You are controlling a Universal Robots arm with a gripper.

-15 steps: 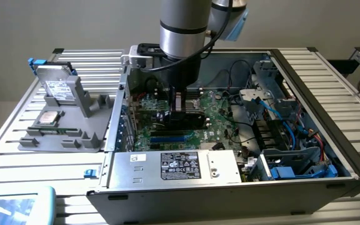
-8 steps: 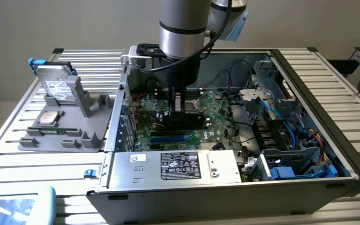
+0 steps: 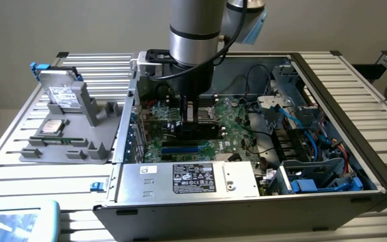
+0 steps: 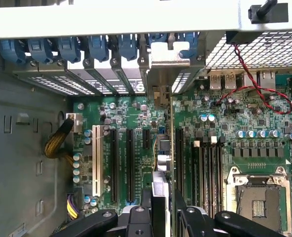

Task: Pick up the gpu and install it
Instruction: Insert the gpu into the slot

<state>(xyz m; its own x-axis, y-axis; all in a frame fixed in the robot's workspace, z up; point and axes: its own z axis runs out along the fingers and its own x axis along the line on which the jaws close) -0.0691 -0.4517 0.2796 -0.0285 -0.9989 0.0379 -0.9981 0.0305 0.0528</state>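
arm (image 3: 193,35): reaching straight down into the open computer case (image 3: 344,108)
gripper (image 3: 192,113): low over the motherboard (image 3: 234,126), clamped on the top edge of the gpu (image 3: 199,132)
gpu: upright, black face showing, lower edge near the blue slots; seated or not, cannot tell
power supply (image 3: 193,179): along the case's near wall, label up
grey holder (image 3: 89,146): outside the case on the exterior view's left, one hard drive (image 3: 62,93) standing in it, a cpu chip and a memory stick lying flat
table (image 3: 18,166): slatted metal

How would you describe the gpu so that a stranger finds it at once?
Look inside the open computer case, at the green motherboard below the robot arm. The gpu stands on edge, gripped by the tool. Unlike the empty slots beside it, it is a thin card with a black face.
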